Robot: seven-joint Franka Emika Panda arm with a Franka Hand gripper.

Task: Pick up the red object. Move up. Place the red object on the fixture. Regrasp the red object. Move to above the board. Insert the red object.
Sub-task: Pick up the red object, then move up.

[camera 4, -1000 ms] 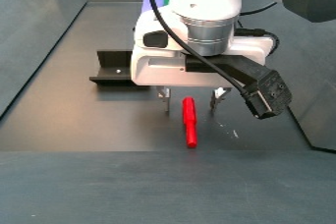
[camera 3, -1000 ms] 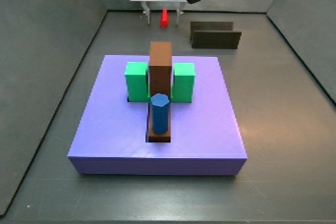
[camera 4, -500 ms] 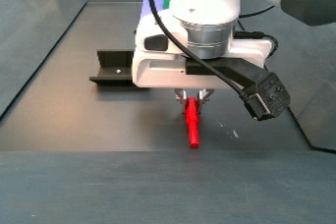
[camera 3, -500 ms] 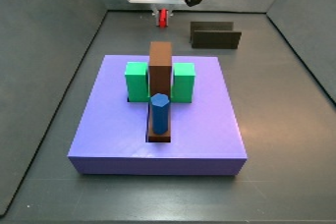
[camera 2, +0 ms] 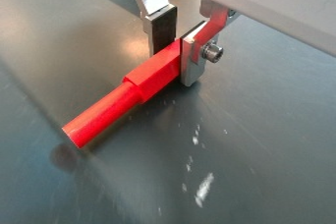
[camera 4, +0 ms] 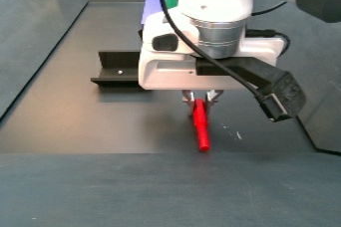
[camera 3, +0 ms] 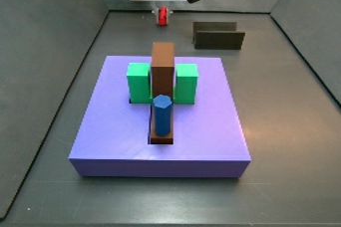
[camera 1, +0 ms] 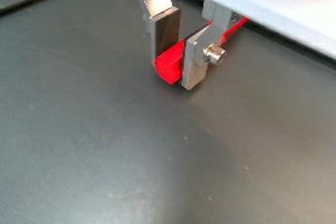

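The red object (camera 2: 118, 105) is a slim red peg lying low over the dark floor, its squared end between my fingers. My gripper (camera 2: 178, 61) is shut on that end, and both silver plates press its sides in both wrist views, gripper (camera 1: 178, 68) on red object (camera 1: 167, 66). In a side view the gripper (camera 4: 201, 100) hangs under the white wrist with the red object (camera 4: 201, 126) sticking out below it. From the far side view the gripper (camera 3: 163, 12) and red object (camera 3: 164, 17) sit near the back wall, left of the fixture (camera 3: 218, 36). The board (camera 3: 160, 121) lies nearer.
The board carries green blocks (camera 3: 139, 82), a tall brown bar (camera 3: 163, 67) and a blue peg (camera 3: 162, 113). The fixture (camera 4: 118, 70) stands beside the arm, a short way from the peg. Grey walls enclose the floor.
The fingers, wide apart around the peg a second ago, have come together onto its end. The peg has shifted very slightly.
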